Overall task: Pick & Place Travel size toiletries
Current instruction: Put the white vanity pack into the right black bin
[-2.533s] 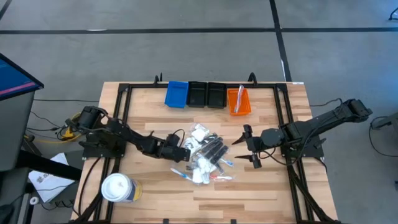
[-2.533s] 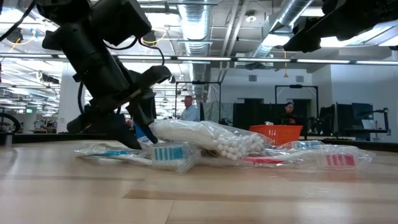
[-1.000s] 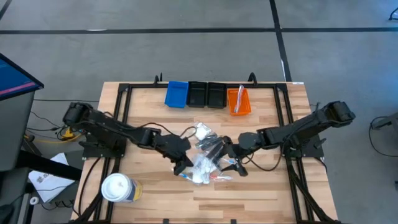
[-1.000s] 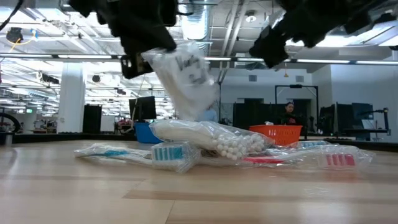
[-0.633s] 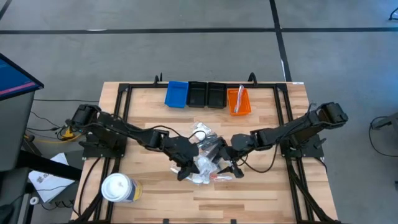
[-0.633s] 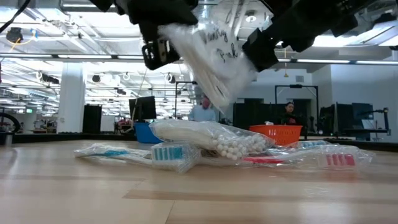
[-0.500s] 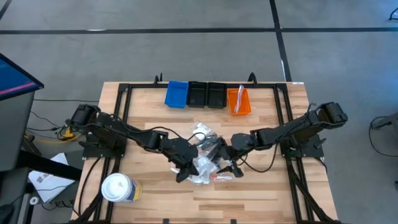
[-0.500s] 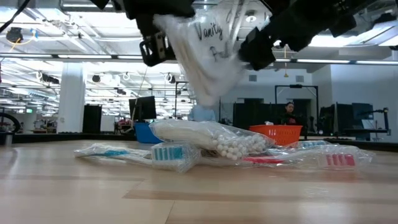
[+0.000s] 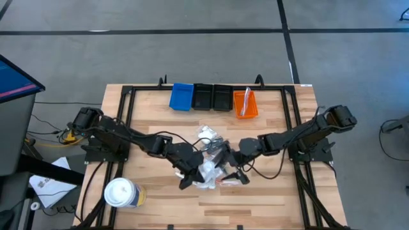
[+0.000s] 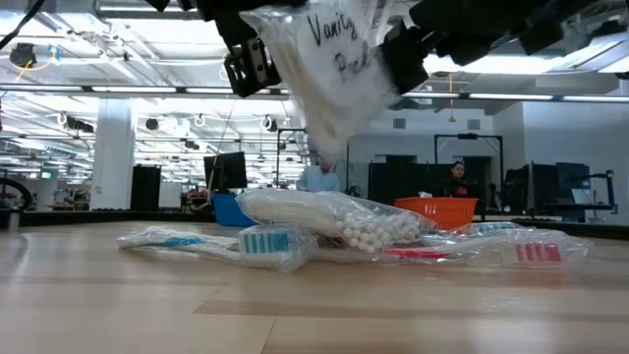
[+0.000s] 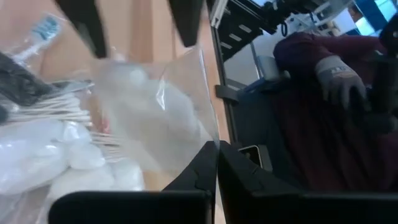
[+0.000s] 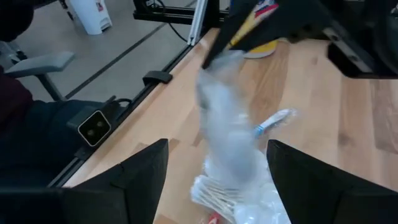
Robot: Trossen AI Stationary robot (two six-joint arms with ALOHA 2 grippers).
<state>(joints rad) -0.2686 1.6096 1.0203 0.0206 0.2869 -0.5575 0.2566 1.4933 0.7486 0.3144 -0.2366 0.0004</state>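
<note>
I hold a clear plastic sachet (image 10: 329, 74) pinched by its edge in my left gripper (image 11: 216, 149), fingers pressed flat together on the film. It hangs in the air above the pile of travel size toiletries (image 9: 211, 163); it is see-through, crinkled, with dark handwriting on its face and soft white contents inside. My right gripper (image 12: 216, 158) faces the sachet with its fingers spread wide, one on each side and nothing between them that I can see touching.

Below, the pile lies near the middle of the table (image 9: 275, 198): a bag of cotton swabs (image 10: 339, 218), wrapped toothbrush-like sticks (image 10: 211, 241) with blue and red ends, and black combs (image 9: 220, 150).

At the far edge stand the blue bin (image 9: 181, 96), two black bins (image 9: 213, 97) and the orange bin (image 9: 245, 103), well apart from the pile, with bare wood between. A white tub (image 9: 121, 193) stands near the front left corner. Bare wood also lies in front of the pile toward the near edge.
</note>
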